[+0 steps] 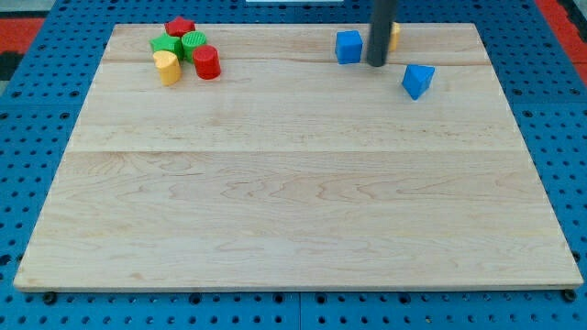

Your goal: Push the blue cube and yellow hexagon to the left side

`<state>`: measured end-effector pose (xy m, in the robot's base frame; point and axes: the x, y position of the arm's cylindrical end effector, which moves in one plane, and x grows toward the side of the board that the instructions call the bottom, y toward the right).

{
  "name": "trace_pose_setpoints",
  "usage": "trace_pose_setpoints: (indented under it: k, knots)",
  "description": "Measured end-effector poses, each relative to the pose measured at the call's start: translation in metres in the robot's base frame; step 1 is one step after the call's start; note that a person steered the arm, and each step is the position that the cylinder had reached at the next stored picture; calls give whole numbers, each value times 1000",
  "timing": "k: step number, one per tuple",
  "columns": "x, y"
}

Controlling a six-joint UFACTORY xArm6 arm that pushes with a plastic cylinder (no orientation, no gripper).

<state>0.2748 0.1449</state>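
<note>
The blue cube (348, 47) sits near the view's top, right of centre, on the wooden board (293, 202). My tip (377, 64) rests just to the cube's right, close to it. The yellow hexagon (393, 36) is mostly hidden behind the rod, only a sliver showing on the rod's right side. A second blue block (417, 81), with slanted faces, lies to the lower right of my tip.
A cluster sits at the view's top left: a red star (180, 27), a green star (165, 44), a green cylinder (193, 44), a red cylinder (206, 62) and a yellow block (167, 67). Blue pegboard (37, 137) surrounds the board.
</note>
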Motion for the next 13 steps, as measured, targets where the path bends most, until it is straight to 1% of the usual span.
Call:
trace_pose_setpoints:
  k: [2, 3, 4, 6, 7, 8, 9, 10, 11, 12, 13]
  knots:
    - [-72, 81]
    - [-80, 44]
    - [-70, 3]
    - [-66, -18]
    - [-66, -14]
    - [-67, 6]
    - [-51, -26]
    - [-32, -85]
    - [-32, -118]
    - [-36, -79]
    - [-36, -24]
